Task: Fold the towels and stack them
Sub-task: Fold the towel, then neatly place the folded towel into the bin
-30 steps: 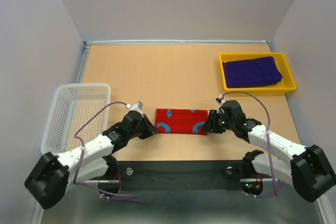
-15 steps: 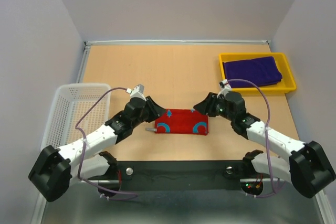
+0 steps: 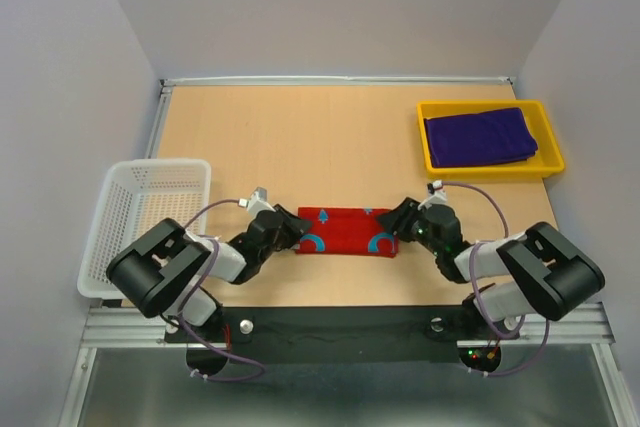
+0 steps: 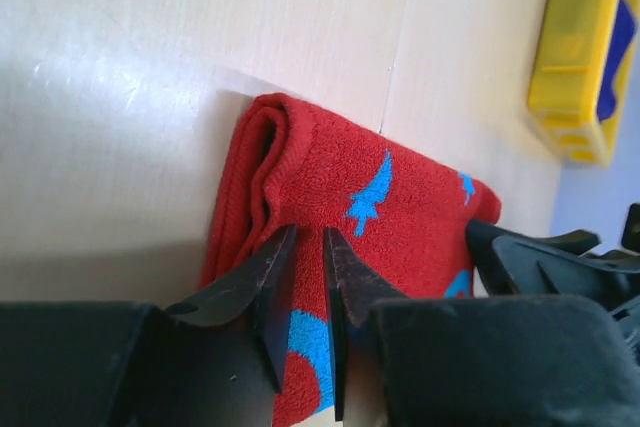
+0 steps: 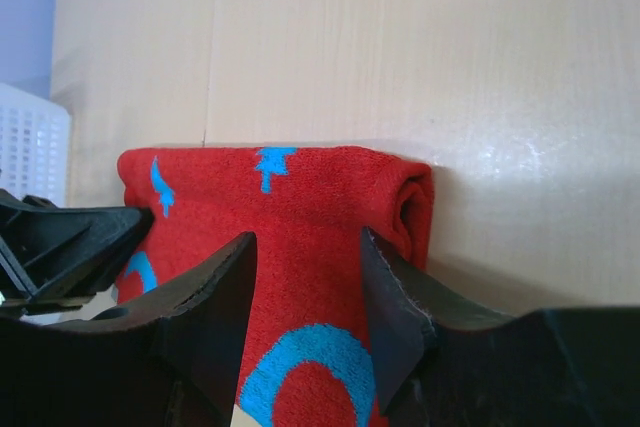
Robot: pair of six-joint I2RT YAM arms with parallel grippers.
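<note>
The red towel (image 3: 345, 231) lies folded into a long band on the table (image 3: 300, 137), close to the middle of its near edge, with a rolled fold showing at each end. The left gripper (image 3: 293, 230) is low over the towel's left end, its fingers (image 4: 262, 282) a narrow slit apart with nothing pinched between them. The right gripper (image 3: 398, 222) is over the right end, its fingers spread wide and clasping nothing. A purple towel (image 3: 480, 137) lies folded in the yellow tray (image 3: 490, 172) by the far right corner. A white basket (image 3: 150, 217) stands at the left edge
</note>
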